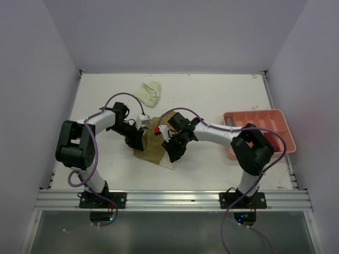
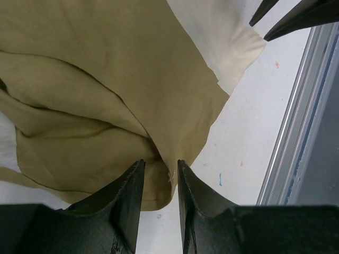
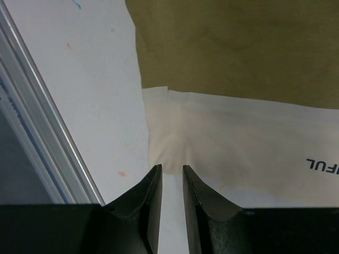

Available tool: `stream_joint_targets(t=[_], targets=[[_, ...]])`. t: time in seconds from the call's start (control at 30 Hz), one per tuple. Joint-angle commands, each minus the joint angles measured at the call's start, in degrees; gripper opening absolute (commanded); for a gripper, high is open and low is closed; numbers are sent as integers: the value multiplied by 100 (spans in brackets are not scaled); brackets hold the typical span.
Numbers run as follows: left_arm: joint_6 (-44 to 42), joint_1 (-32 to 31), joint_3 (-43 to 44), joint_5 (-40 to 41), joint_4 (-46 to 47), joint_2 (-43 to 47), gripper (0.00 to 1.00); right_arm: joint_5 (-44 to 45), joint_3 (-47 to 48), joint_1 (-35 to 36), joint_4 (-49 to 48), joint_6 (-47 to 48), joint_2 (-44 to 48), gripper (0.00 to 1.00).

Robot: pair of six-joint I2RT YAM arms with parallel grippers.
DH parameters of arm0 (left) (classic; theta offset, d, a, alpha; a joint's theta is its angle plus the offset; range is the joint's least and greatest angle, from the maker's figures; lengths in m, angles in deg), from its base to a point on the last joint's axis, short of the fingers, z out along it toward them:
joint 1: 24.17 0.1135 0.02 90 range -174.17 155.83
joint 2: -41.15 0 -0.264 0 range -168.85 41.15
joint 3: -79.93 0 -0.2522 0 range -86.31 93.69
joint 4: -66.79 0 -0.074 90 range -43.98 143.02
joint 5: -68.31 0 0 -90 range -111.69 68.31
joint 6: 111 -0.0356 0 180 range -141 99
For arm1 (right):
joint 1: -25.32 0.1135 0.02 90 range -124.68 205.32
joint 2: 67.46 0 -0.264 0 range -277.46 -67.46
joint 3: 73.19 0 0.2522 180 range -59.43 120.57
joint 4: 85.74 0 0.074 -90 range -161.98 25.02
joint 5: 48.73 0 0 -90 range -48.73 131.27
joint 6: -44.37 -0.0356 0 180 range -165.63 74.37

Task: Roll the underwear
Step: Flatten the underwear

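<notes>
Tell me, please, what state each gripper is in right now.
Left gripper: partly open at the olive-tan cloth garment.
Right gripper: partly open at the cream cloth edge.

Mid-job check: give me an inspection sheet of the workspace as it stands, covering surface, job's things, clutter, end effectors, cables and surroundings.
Surface: white table, with a few small coloured specks.
Job's things: olive-tan underwear lies creased at centre between the arms. There is cream cloth with printed lettering at its near edge. Pale yellow-green underwear lies crumpled farther back.
Clutter: salmon-pink compartment tray at the right edge.
End effectors: left end effector has its jaws narrowly apart at a bunched olive-tan fold. Right end effector has its jaws narrowly apart at the cream edge. Grip unclear on both.
Cables: purple cables loop along both arms.
Surroundings: pale walls on three sides; aluminium rail along the near edge.
</notes>
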Motion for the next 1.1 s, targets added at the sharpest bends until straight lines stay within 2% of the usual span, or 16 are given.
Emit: stream_joint_targets(t=[0.0, 0.4, 0.67, 0.77, 0.83, 0.93, 0.97, 1.0, 1.07], targets=[[41, 142, 221, -253, 14, -34, 35, 155, 198, 52, -248, -38, -116, 27], [-109, 248, 291, -226, -48, -96, 40, -3, 216, 184, -54, -11, -249, 33], [-319, 248, 309, -156, -39, -17, 42, 129, 199, 237, 25, 138, -407, 34], [-346, 248, 326, -130, -39, 45, 42, 120, 225, 245, 25, 173, -486, 31], [-355, 248, 335, -121, -39, 45, 42, 146, 243, 254, 60, 208, -547, 26], [-460, 248, 309, -130, -92, 71, 42, 173, 260, 254, 87, 217, -478, 12], [-678, 257, 257, -173, -136, 124, 41, 173, 287, 254, 113, 234, -460, 8], [-811, 257, 221, -174, -206, 176, 41, 146, 295, 254, 157, 235, -407, 0], [-1362, 257, 64, -130, -233, 317, 41, 102, 322, 254, 183, 270, -188, 0]])
